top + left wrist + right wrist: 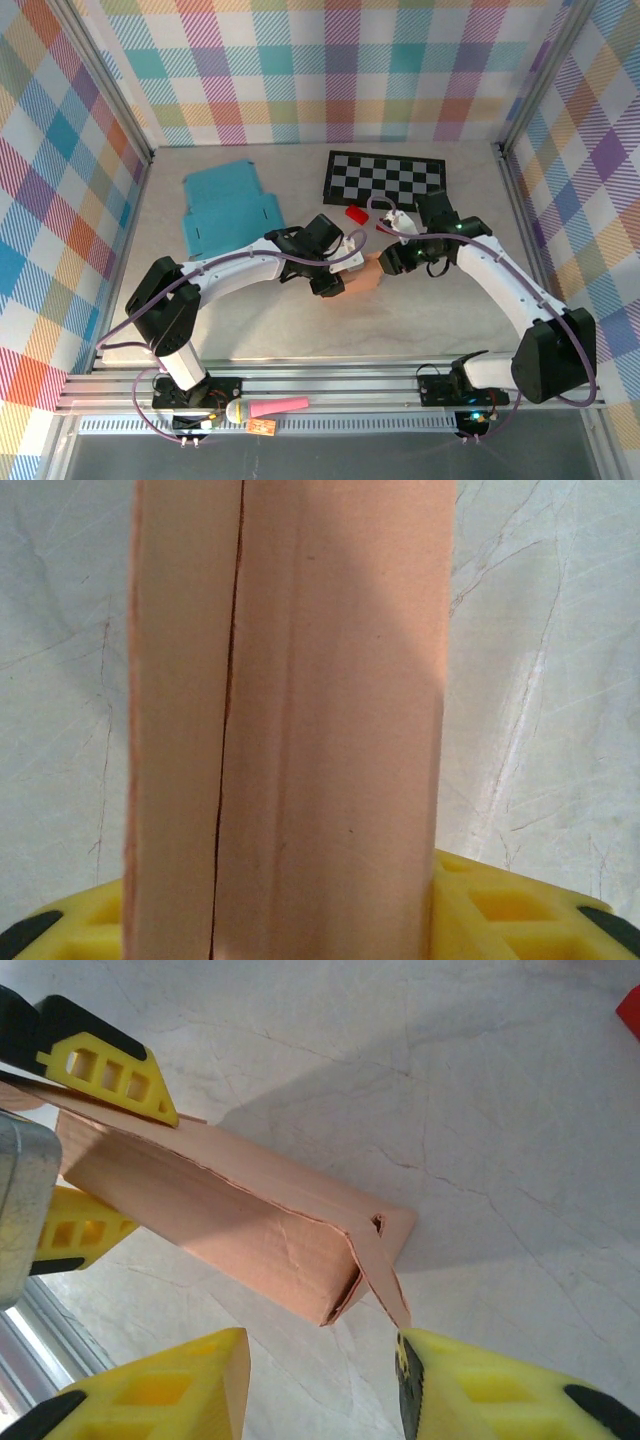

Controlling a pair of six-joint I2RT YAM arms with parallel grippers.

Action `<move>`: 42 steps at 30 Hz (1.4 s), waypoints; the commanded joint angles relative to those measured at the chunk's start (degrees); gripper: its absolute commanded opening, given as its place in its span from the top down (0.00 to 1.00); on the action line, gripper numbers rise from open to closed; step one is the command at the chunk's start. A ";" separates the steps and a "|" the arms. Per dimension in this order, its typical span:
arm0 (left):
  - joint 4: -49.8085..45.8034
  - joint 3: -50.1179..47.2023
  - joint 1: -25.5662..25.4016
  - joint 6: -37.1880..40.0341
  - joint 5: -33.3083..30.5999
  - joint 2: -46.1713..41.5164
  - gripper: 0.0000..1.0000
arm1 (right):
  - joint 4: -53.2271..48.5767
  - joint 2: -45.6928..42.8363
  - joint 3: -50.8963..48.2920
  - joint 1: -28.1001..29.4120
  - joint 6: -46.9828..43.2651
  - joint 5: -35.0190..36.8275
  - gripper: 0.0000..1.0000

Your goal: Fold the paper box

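The paper box (pixel 366 270) is a long salmon-pink tube, lying across the middle of the table between the two arms. My left gripper (pixel 335 276) is shut on it. In the left wrist view the box (pixel 290 720) stands between the yellow fingers (pixel 505 910). In the right wrist view the box (pixel 220 1215) has an end flap (pixel 385 1275) sticking out at its near end. My right gripper (pixel 320 1385) stands open just short of that end. The flap's tip touches its right finger (pixel 480 1390); nothing sits between the jaws.
A flat teal box blank (pixel 225 205) lies at the back left. A black-and-white chequered mat (pixel 385 175) lies at the back right, with a small red block (pixel 356 213) in front of it. A pink-handled tool (pixel 270 407) rests on the front rail.
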 commanded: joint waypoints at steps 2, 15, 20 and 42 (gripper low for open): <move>-0.61 1.39 -0.61 0.05 0.65 -0.02 0.52 | -0.63 2.03 2.29 1.04 -3.17 1.68 0.57; -0.65 1.50 -0.62 0.14 0.57 0.06 0.53 | -0.24 4.67 4.17 2.37 -3.45 4.42 0.76; -0.74 1.45 -0.55 0.14 0.57 0.11 0.53 | -0.44 5.47 4.24 3.51 -2.68 5.58 0.83; 0.62 1.24 -0.44 -2.39 -1.53 0.55 0.55 | 0.42 4.77 4.34 8.04 14.28 11.47 1.00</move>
